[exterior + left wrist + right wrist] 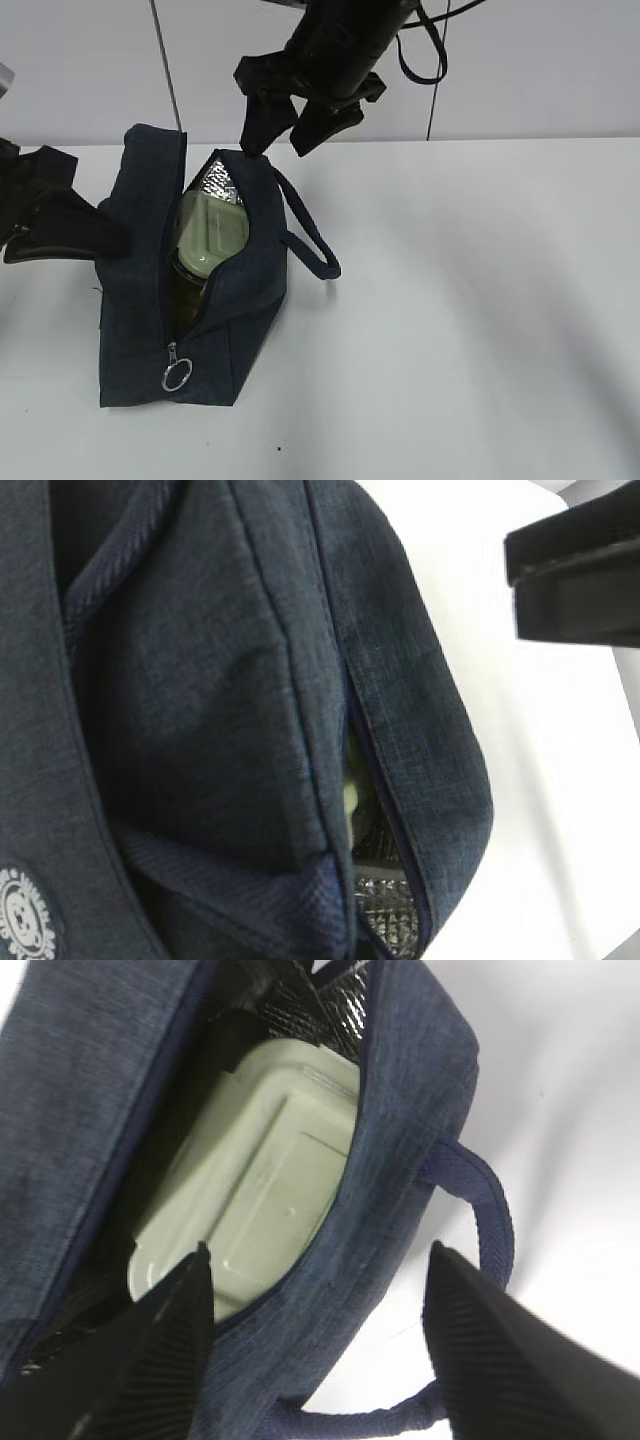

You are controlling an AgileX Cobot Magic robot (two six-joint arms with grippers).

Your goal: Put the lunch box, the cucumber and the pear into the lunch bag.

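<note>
Soft navy fabric makes the lunch bag [140, 300] floppy, best held by its zip edge, where the left gripper [50, 220] seems to press, jaws unclear, while the rigid lunch box [255, 1170] sits inside under the wide-spread, empty right gripper [315, 1310]

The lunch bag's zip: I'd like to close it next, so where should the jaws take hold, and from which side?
Grip the metal ring pull at the near end of the lunch bag, coming down from above. It lies flat against the fabric and clear of the lunch box showing through the opening. The right gripper hangs open above the far end; the left one is hard to judge.
</note>
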